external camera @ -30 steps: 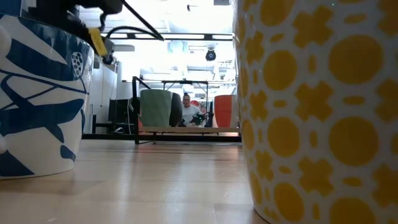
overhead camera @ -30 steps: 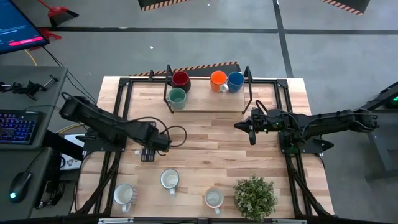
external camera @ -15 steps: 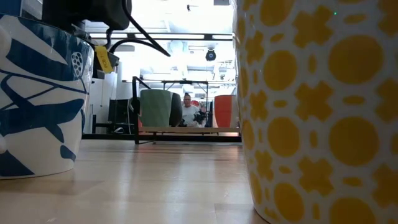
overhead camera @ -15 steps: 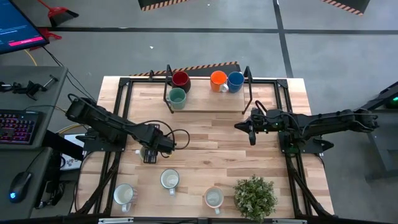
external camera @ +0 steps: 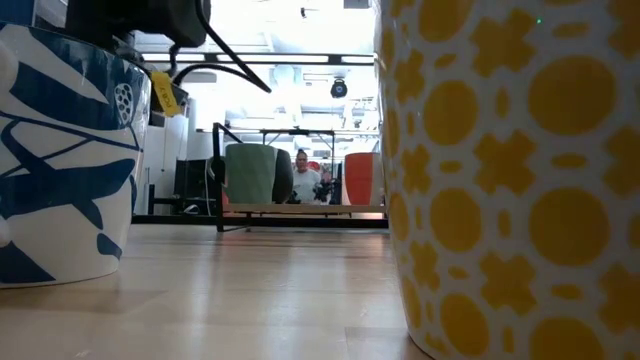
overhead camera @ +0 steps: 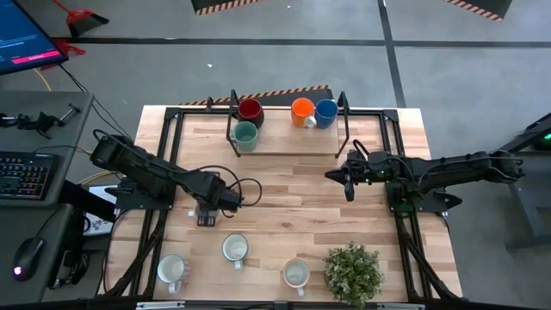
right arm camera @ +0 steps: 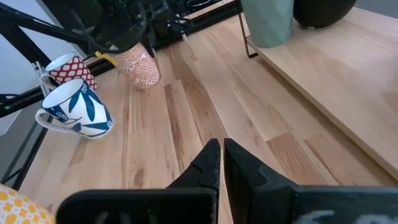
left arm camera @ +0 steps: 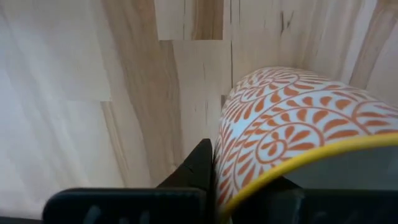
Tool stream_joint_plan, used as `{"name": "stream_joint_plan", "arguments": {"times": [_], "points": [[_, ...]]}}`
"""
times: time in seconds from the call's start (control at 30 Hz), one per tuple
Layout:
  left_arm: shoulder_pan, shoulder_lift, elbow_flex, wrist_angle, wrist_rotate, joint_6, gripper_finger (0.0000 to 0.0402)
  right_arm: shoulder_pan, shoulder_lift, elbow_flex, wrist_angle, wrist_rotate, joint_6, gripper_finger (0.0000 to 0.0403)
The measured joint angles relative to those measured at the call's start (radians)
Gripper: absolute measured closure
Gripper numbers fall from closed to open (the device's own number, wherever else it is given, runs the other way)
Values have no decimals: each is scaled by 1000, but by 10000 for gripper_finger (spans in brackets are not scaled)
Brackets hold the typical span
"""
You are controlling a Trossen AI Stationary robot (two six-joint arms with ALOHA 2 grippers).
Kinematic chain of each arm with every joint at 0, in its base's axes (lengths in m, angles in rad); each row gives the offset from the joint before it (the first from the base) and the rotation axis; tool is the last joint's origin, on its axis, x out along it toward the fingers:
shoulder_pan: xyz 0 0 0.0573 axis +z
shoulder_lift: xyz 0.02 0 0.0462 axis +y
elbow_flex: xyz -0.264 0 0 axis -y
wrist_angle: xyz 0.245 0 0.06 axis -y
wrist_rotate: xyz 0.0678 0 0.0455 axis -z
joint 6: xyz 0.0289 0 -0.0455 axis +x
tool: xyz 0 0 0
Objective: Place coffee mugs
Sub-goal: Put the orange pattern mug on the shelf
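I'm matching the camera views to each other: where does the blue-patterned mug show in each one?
High view: the blue-patterned mug sits low in the picture, left of centre, and looks white from above.
Low view: it fills the left edge, very close to the camera.
Left wrist view: not in it.
Right wrist view: at the left side.
Shared landmark: the teal green mug, which is in every view but the left wrist view.

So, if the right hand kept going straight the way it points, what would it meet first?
Bare table at first; farther on, probably the left hand gripping the orange-patterned mug, though depth is unclear.
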Motion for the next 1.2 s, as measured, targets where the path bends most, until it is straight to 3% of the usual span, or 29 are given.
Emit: {"name": "stream_joint_plan", "arguments": {"times": [0.27, 0.67, 0.97, 1.2], "points": [[85, -1, 22, 11, 35, -34, 394, 0, 0, 0, -6, 0, 0, 401], [304, 19, 379, 19, 41, -86, 394, 0, 0, 0, -51, 0, -1, 401], [489, 216, 748, -3, 44, -68, 394, 0, 0, 0, -51, 0, 8, 401], [586, 405, 942, -114, 45, -56, 394, 0, 0, 0, -51, 0, 10, 401]]}}
